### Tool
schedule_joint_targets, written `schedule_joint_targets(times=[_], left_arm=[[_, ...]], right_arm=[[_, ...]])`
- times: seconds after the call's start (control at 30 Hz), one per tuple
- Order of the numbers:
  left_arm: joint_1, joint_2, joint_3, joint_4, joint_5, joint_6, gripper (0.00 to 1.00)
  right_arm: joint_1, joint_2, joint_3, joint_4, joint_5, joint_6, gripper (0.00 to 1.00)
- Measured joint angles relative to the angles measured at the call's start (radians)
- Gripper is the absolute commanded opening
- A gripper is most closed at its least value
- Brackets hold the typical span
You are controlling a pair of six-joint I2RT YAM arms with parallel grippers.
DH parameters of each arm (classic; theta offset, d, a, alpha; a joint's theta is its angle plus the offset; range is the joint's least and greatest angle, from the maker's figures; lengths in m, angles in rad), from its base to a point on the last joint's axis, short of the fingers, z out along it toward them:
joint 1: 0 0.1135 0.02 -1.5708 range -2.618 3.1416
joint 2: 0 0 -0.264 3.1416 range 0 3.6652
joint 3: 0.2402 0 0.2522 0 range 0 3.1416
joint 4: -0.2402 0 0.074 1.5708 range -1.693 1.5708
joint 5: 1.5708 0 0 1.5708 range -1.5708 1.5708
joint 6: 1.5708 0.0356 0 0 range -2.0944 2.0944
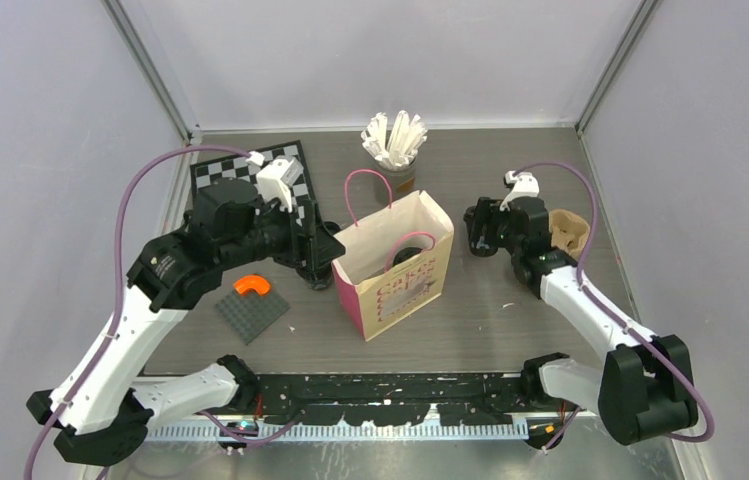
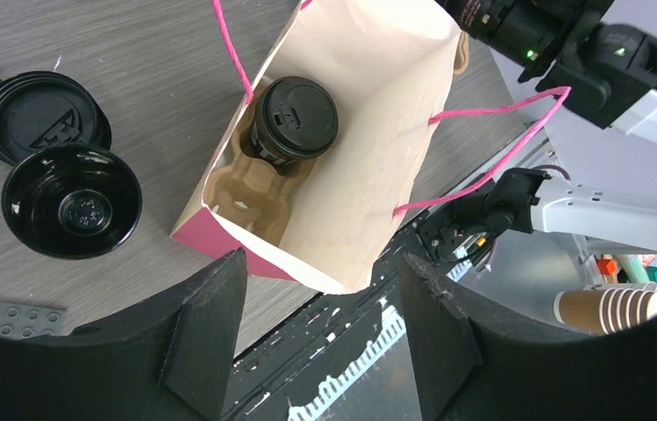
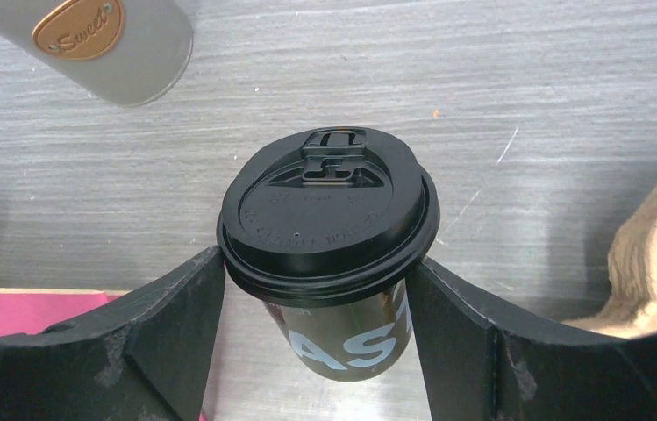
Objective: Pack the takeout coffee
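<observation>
A pink paper bag (image 1: 395, 265) stands open at mid-table. Inside it, one black lidded coffee cup (image 2: 294, 118) sits in a brown pulp carrier (image 2: 250, 189). My left gripper (image 2: 320, 272) hovers open over the bag's near edge, with nothing between its fingers. In the top view it is at the bag's left side (image 1: 322, 268). A second lidded coffee cup (image 3: 329, 206) stands on the table right of the bag. My right gripper (image 3: 317, 263) straddles it. The fingertips (image 3: 206, 272) reach the lid's rim, and a gap shows beside the cup's body.
An open black bowl and a black-lidded cup stand on the table left of the bag. A grey cup of white sticks (image 1: 397, 140) stands behind the bag. Another brown carrier (image 1: 568, 232) sits at the right. A checkerboard (image 1: 240, 170), a grey baseplate (image 1: 252, 312) and an orange piece (image 1: 250, 285) lie left.
</observation>
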Motion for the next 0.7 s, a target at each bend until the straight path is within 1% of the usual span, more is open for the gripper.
schedule_joint_targets(times=[0.1, 0.17, 0.4, 0.47, 0.6, 0.63, 0.7], left_arm=[[0.000, 0.010, 0.000, -0.001, 0.001, 0.008, 0.66], [0.000, 0.014, 0.000, -0.003, 0.001, 0.010, 0.66], [0.000, 0.033, 0.000, -0.004, 0.003, 0.010, 0.66], [0.000, 0.039, 0.000, -0.004, 0.003, 0.009, 0.66], [0.000, 0.042, 0.000, -0.004, 0.003, 0.007, 0.66], [0.000, 0.042, 0.000, -0.004, 0.003, 0.007, 0.66], [0.000, 0.042, -0.001, -0.004, 0.002, 0.007, 0.66]], right_arm=[[0.000, -0.012, -0.114, 0.189, 0.000, -0.027, 0.72], [0.000, 0.000, -0.160, 0.286, -0.001, -0.050, 0.73], [0.000, 0.120, -0.222, 0.591, -0.055, -0.137, 0.73], [0.000, 0.149, -0.243, 0.648, -0.077, -0.161, 0.74], [-0.001, 0.161, -0.247, 0.661, -0.092, -0.177, 0.80], [-0.003, 0.156, -0.230, 0.625, -0.093, -0.172, 0.81], [-0.011, 0.154, -0.136, 0.494, -0.089, -0.153, 0.82]])
